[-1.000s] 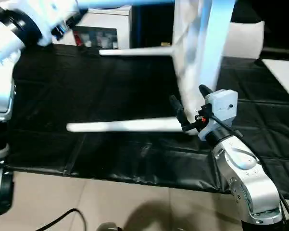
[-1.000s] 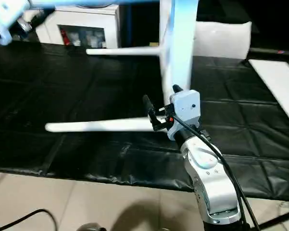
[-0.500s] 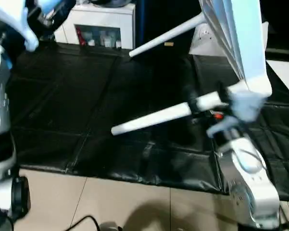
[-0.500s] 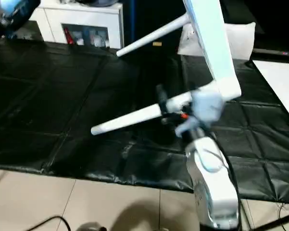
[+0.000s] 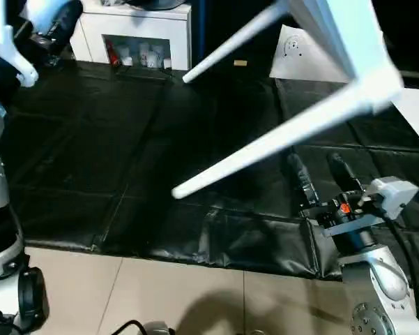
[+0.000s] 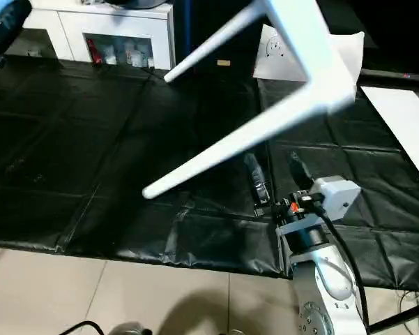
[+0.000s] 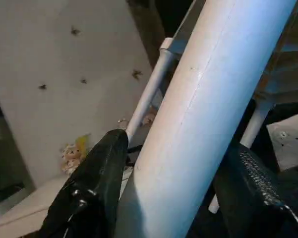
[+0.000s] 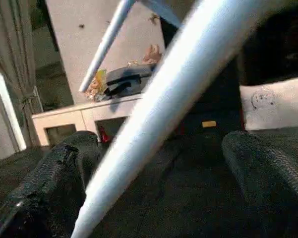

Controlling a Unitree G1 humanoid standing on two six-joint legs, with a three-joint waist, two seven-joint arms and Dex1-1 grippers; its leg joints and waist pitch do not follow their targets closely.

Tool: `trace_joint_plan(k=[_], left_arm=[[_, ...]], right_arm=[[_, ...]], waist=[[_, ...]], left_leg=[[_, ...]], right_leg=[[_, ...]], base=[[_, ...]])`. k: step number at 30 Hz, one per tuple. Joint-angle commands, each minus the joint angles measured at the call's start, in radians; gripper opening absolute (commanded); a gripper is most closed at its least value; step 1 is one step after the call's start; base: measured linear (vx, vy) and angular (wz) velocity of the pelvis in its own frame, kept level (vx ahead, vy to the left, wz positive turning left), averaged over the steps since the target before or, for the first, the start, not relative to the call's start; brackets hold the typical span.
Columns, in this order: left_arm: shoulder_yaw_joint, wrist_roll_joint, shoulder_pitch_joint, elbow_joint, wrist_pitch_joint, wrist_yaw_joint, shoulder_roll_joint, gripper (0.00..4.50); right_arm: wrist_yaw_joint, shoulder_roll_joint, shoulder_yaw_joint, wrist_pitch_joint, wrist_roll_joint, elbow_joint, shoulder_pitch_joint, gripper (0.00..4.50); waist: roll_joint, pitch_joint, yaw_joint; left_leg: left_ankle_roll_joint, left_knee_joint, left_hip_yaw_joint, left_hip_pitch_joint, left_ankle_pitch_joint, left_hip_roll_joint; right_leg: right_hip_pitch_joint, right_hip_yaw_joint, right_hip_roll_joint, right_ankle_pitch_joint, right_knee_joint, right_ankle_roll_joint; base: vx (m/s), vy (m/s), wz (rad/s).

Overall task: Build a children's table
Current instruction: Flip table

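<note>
The white children's table [image 5: 343, 36] hangs tilted in the air above the black-covered work table. Its top is at the upper right, and two tapered legs [image 5: 265, 143] point down toward the left. In the left wrist view my left gripper [image 7: 176, 145] is shut on a thick white leg [image 7: 208, 99], with a black finger [image 7: 100, 178] tight against each side. My right gripper [image 5: 321, 176] is open low at the work table's front right. Its fingers [image 5: 299, 179] are spread below the near leg and touch nothing.
The black cover of the work table [image 5: 111, 139] is creased near the front edge. A white cabinet [image 5: 139, 35] stands behind it at the left. A white sheet [image 5: 300, 52] lies at the back, and a white board [image 5: 418, 112] at the right edge. Tiled floor lies below.
The children's table has swung and tilted further. The near leg has come out of my right gripper, which has opened and dropped lower.
</note>
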State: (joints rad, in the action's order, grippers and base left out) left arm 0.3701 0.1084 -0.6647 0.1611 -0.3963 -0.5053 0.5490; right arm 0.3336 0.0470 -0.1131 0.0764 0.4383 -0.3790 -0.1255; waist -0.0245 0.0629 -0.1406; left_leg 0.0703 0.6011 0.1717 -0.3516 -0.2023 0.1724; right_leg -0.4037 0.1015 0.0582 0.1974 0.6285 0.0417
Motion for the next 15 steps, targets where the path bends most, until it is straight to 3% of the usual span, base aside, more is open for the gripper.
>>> trace_joint_plan(k=[1, 4, 9, 11, 13, 14, 15], left_arm=[[0.074, 0.082, -0.008, -0.002, 0.041, 0.016, -0.009, 2.38], [0.077, 0.105, 0.007, -0.002, 0.061, -0.015, -0.007, 2.38], [0.085, 0.129, 0.049, 0.000, 0.082, -0.037, -0.012, 2.38], [0.086, 0.133, 0.060, -0.002, 0.089, -0.034, -0.014, 2.37], [0.090, 0.137, 0.077, -0.002, 0.093, -0.032, -0.018, 2.35], [0.093, 0.142, 0.089, -0.002, 0.096, -0.031, -0.022, 2.35], [0.095, 0.142, 0.103, -0.003, 0.100, -0.030, -0.024, 2.34]], right_arm=[[0.016, 0.005, -0.025, 0.037, 0.060, 0.050, 0.049, 4.50], [0.051, 0.015, -0.032, 0.068, 0.114, 0.109, 0.115, 4.50], [0.103, 0.028, -0.079, 0.076, 0.164, 0.345, 0.313, 4.50], [0.147, 0.027, -0.084, 0.104, 0.212, 0.377, 0.361, 4.50], [0.214, 0.038, -0.058, 0.151, 0.247, 0.376, 0.394, 4.50], [0.242, 0.043, -0.039, 0.165, 0.252, 0.372, 0.406, 4.50], [0.267, 0.046, -0.023, 0.183, 0.264, 0.361, 0.414, 4.50]], waist=[[0.004, -0.067, 0.003], [0.004, -0.067, 0.006], [-0.005, -0.067, 0.005], [-0.005, -0.070, 0.005], [-0.006, -0.071, 0.003], [-0.014, -0.070, 0.005], [-0.011, -0.071, 0.002]], left_leg=[[-0.037, -0.072, -0.029, -0.002, -0.140, 0.052], [-0.042, -0.071, -0.027, -0.004, -0.122, 0.053], [-0.039, -0.068, -0.021, -0.004, -0.100, 0.052], [-0.047, -0.066, -0.022, -0.007, -0.073, 0.053], [-0.061, -0.064, -0.022, -0.007, -0.055, 0.054], [-0.065, -0.065, -0.022, -0.009, -0.056, 0.054], [-0.066, -0.063, -0.021, -0.007, -0.055, 0.054]], right_leg=[[0.051, -0.068, 0.094, 0.295, -0.095, 0.031], [0.054, -0.070, 0.094, 0.237, -0.088, 0.068], [0.057, -0.072, 0.097, 0.238, -0.085, 0.101], [0.061, -0.072, 0.097, 0.183, -0.074, 0.115], [0.062, -0.071, 0.096, 0.147, -0.070, 0.127], [0.064, -0.070, 0.096, 0.153, -0.072, 0.125], [0.063, -0.069, 0.098, 0.169, -0.073, 0.120]], base=[[0.000, 0.000, 0.00], [0.000, 0.000, 0.00], [0.000, 0.000, 0.00], [0.000, 0.000, 0.00], [0.000, 0.000, 0.00], [0.000, 0.000, 0.00], [0.000, 0.000, 0.00]])
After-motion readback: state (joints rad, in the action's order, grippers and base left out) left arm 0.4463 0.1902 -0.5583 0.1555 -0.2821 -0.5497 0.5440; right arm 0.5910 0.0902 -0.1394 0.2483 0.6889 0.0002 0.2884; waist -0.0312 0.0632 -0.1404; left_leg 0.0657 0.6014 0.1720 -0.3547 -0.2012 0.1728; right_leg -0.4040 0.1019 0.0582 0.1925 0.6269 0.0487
